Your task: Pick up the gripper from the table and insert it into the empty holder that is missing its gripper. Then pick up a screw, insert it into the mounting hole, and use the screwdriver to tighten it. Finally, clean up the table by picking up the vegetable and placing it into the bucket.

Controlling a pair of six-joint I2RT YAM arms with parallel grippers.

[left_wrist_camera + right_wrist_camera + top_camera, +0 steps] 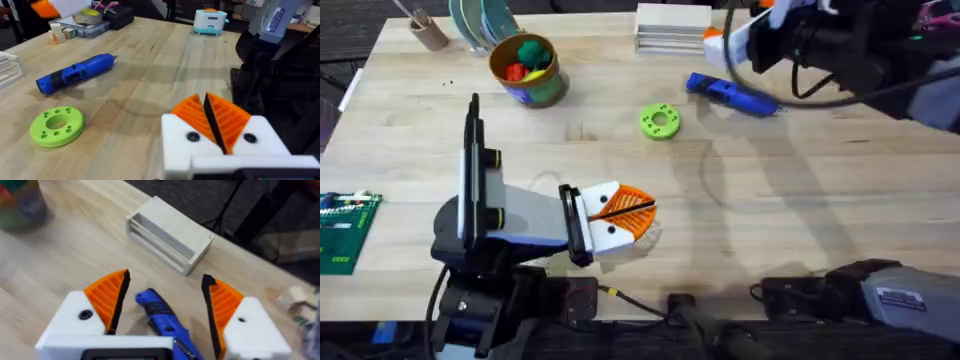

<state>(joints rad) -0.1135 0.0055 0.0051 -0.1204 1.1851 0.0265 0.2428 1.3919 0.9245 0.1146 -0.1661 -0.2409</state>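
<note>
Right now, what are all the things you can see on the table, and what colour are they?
screwdriver: one, blue, far right of the table, below the right gripper's open fingers.
ring: one, green, with holes, middle of the table.
bucket: one, yellow rim, far left, red and green things inside.
wooden box: one, pale, far edge.
circuit board: one, green, left edge.
brown cup: one, far left corner.
left gripper: white with orange pads, shut, near middle.
right gripper: white with orange pads, open above the table.
</note>
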